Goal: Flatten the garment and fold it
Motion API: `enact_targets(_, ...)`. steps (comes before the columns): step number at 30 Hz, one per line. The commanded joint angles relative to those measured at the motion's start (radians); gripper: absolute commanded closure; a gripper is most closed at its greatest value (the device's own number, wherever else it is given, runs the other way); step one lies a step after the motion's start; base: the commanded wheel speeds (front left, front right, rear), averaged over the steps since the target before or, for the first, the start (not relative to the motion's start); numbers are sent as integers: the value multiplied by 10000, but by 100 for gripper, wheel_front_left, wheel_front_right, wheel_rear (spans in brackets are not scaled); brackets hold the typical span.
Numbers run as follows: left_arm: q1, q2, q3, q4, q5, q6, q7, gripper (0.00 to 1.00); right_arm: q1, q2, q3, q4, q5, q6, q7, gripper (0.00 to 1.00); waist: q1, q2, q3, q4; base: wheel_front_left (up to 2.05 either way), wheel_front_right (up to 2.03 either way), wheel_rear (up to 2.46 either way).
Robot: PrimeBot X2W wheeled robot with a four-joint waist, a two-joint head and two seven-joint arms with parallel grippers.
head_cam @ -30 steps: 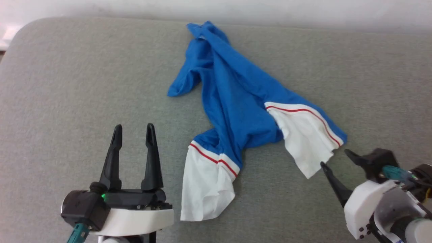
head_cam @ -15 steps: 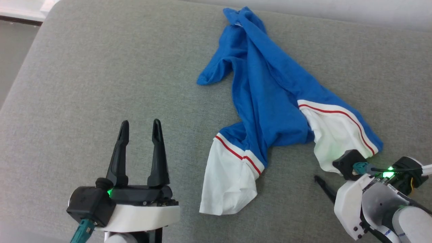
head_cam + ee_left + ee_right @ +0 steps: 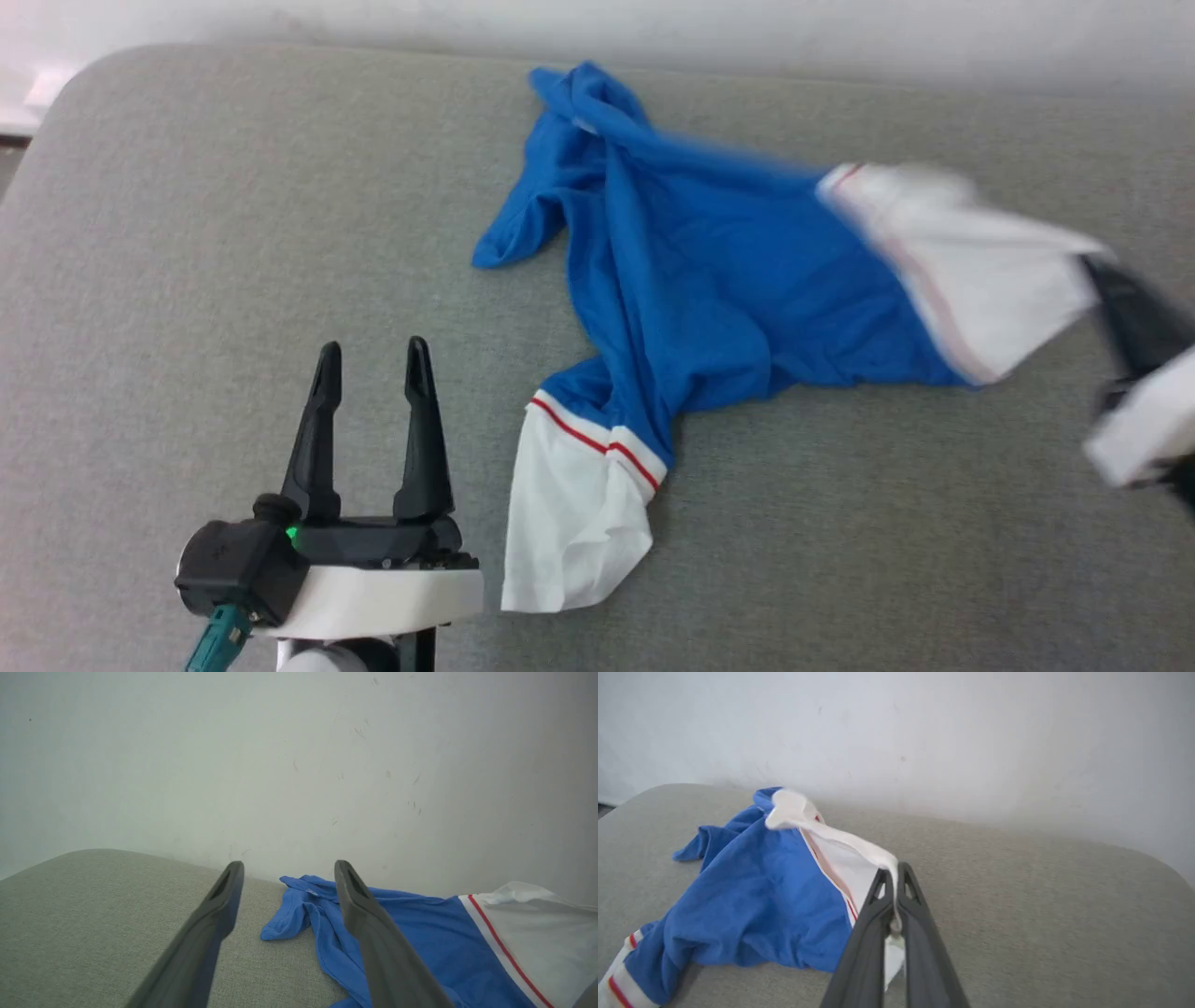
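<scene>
One royal-blue garment [image 3: 709, 280] lies crumpled on the grey cloth-covered desk [image 3: 187, 233], toward its far edge by the pale wall [image 3: 299, 765]. The blue body is bunched into folds. A narrow end reaches the desk's far edge and a small blue flap sticks out on the left. One white sleeve [image 3: 574, 523], edged with red-and-white striped trim, lies flat on the near side and points toward the robot. The other white sleeve [image 3: 971, 252] is raised off the desk at the right and drawn outward; it is blurred in the head view.

The right claw [image 3: 893, 872] is clenched on the edge of this raised sleeve. In the right wrist view its two dark fingers [image 3: 868, 933] press together with white cloth pinched between them, and a scrap of cloth hangs below. In the head view that claw is a dark blur at the right edge.

The left claw [image 3: 371, 347] is released, its fingers spread with nothing between them. It stands to the left of the flat sleeve, apart from the garment.
</scene>
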Motion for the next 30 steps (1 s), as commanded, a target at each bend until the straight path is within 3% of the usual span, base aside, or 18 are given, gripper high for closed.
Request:
enact_targets(1,113,-20,30,53,55,-83,-47,0,111,153,-437,-93,27,-19,26,100,0,-1,-479,-497,0,0,0)
enact_targets(7,325,-20,97,188,29,-208,-47,0,1691,1215,-3979,-422,-532,-19,475,100,0,-1,-739,-722,0,0,0)
enact_targets(10,434,-20,149,272,32,-266,-47,0,2384,1686,-4753,-21,-876,-19,532,100,0,-1,-794,-770,0,0,0)
enact_targets(14,494,-20,120,447,114,-393,-47,0,2787,1761,-4931,940,-1579,-19,135,100,0,-1,-817,-743,0,0,0)
enact_targets(15,491,-20,100,494,124,-424,-47,0,2801,1737,-4870,1149,-1729,-19,71,83,0,-1,-824,-726,0,0,0)
enact_targets(16,491,-20,79,542,150,-456,-47,0,2775,1704,-4759,1307,-1836,-19,-52,53,0,-1,-830,-712,0,0,0)
enact_targets(17,493,-20,66,585,181,-482,-47,0,2704,1680,-4660,1438,-1896,-19,-230,0,0,-1,-839,-704,0,0,0)
enact_targets(24,654,129,-117,888,704,-666,-47,0,2135,1351,-3463,717,-1948,-19,-1792,0,0,-1,-945,-746,0,0,0)
enact_targets(30,879,285,-297,1070,1073,-608,6,0,2645,2084,-2458,-1001,-1900,-19,-2776,0,0,-1,-878,-739,0,0,0)
